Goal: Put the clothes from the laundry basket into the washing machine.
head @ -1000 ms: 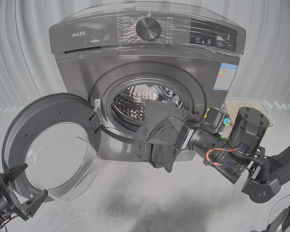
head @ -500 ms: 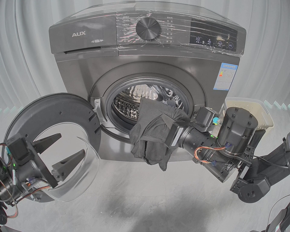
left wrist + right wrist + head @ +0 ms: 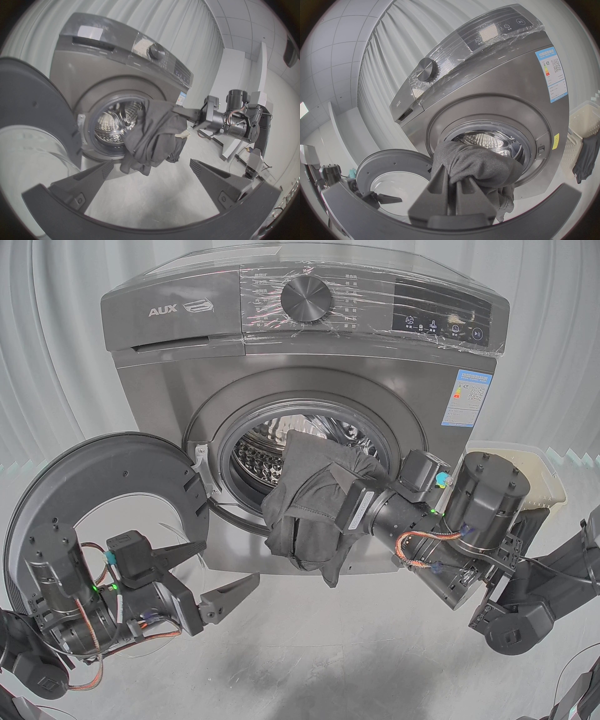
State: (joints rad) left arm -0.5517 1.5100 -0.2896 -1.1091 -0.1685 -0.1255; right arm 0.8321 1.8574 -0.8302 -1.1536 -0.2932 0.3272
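Note:
The grey washing machine (image 3: 300, 365) stands with its round door (image 3: 106, 477) swung open to the left and the steel drum (image 3: 269, 459) exposed. My right gripper (image 3: 342, 485) is shut on a dark grey garment (image 3: 303, 509), which hangs in front of the drum opening's lower right, its top edge against the rim. In the right wrist view the fingers (image 3: 440, 187) pinch the garment (image 3: 478, 162). My left gripper (image 3: 226, 572) is open and empty, low in front of the door, pointing toward the garment (image 3: 153, 134).
A cream laundry basket (image 3: 547, 468) stands to the right of the machine, behind my right arm. Another dark garment (image 3: 586, 159) hangs over the basket's rim (image 3: 582, 120). Pale floor (image 3: 300, 652) lies open before the machine. Curtains hang behind.
My right gripper has carried the garment left and slightly up, closer to the drum opening. My left arm has come in from the lower left corner and swung right, toward the garment.

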